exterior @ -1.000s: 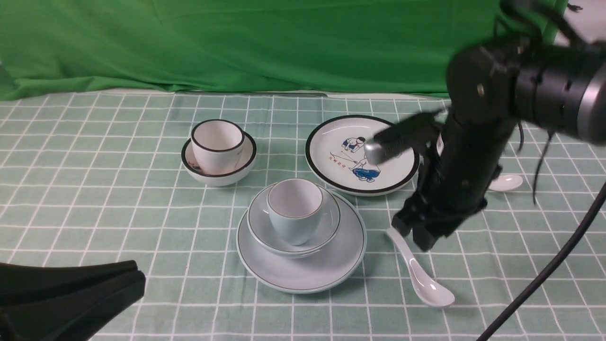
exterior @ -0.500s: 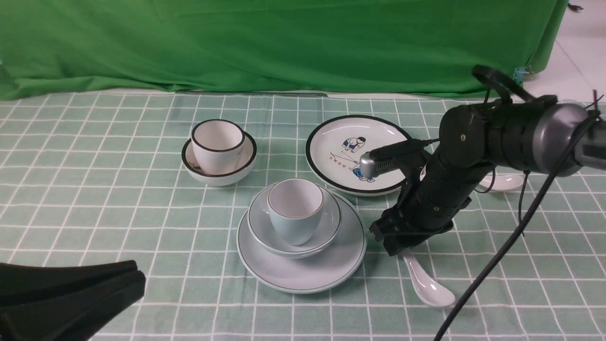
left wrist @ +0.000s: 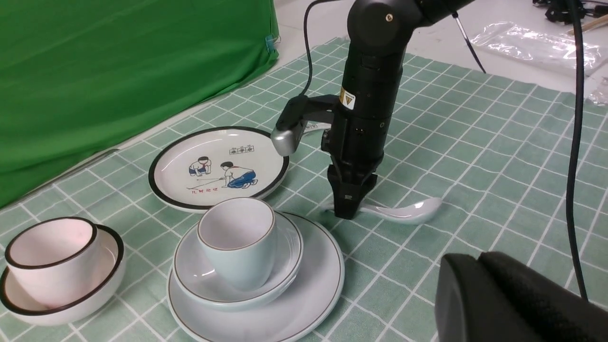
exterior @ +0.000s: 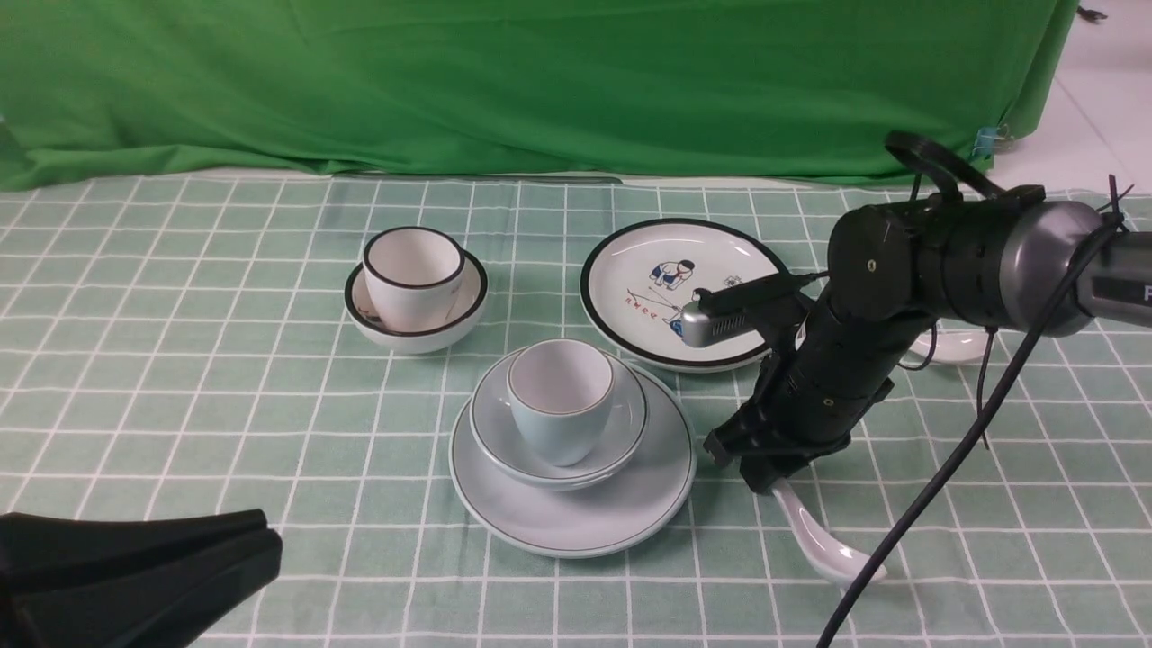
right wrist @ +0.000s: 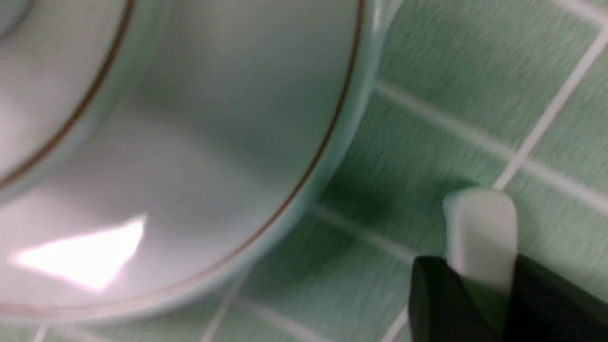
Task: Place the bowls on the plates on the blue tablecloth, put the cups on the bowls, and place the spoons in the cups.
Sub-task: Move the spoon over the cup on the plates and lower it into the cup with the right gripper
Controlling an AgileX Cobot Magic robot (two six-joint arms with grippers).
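Two stacks of crockery stand on the blue tablecloth (exterior: 180, 387) over the desk. At the lower centre of the front view the pale blue plate (exterior: 576, 531) carries the pale blue bowl (exterior: 490, 436) with the pale blue cup (exterior: 560, 409) upright in it. Up and to the left the white cup (exterior: 414, 279) sits in the black-rimmed bowl (exterior: 416, 340), and the cartoon plate (exterior: 630, 261) lies bare at centre right. The right arm (exterior: 945, 261) reaches in from the right edge and bends down to the cloth just right of the pale blue plate. The left claw (exterior: 263, 543), in the lower left corner, is pressed shut on nothing, well apart from it all. The far spoon (exterior: 963, 346) shows only partly behind the right arm. The near spoon (exterior: 823, 551) is the one that matters: it lies tipped onto its side, with its long axis running from the scoop at lower right up and leftward, and its handle points toward the pale blue plate's rim. The right claw (exterior: 772, 475) stands nearly upright over that handle end. In the right wrist view the pale handle tip sticks out between two dark fingers (right wrist: 432, 299) drawn narrow against its sides, so I judge it pinched. From the claw the pale blue cup lies near, to the left and a little higher in the frame. The coming move looks like a lift and a short carry leftward over the plate and bowl rims.
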